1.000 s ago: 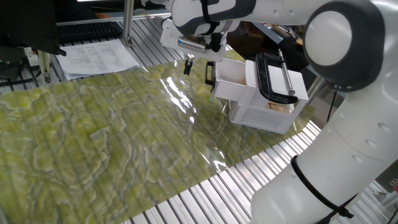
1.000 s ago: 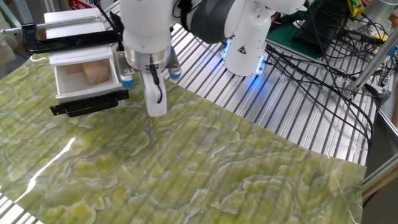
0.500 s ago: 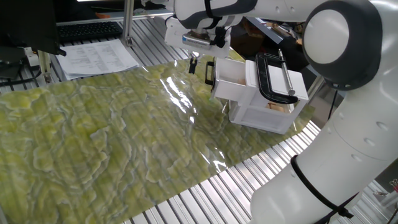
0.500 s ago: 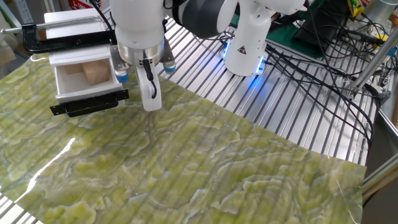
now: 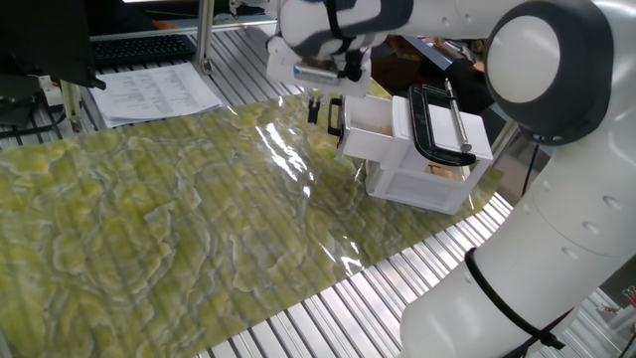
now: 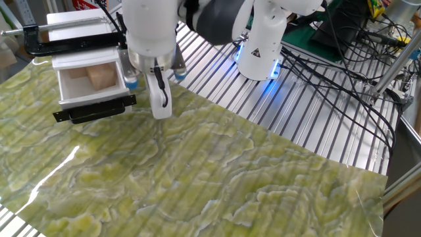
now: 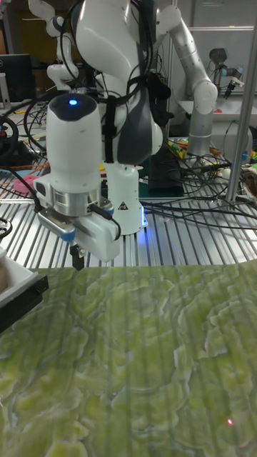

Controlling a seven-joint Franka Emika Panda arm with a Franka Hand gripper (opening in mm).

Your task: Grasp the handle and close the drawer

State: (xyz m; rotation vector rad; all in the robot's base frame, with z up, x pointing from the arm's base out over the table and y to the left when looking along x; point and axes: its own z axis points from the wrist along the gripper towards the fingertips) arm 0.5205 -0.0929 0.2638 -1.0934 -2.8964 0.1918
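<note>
While the drawer [image 6: 89,82] hangs open — black handle [image 6: 95,110] — jaws shut.

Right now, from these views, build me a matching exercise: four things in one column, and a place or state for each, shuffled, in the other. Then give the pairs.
Things:
1. drawer
2. clamp
3. gripper
4. papers

Places or states:
A. hanging above the green mat, beside the drawer front
B. pulled open, wooden block inside
C. lying on the metal table beyond the mat
D. gripping the white cabinet from above

Pairs: 1-B, 2-D, 3-A, 4-C
</note>
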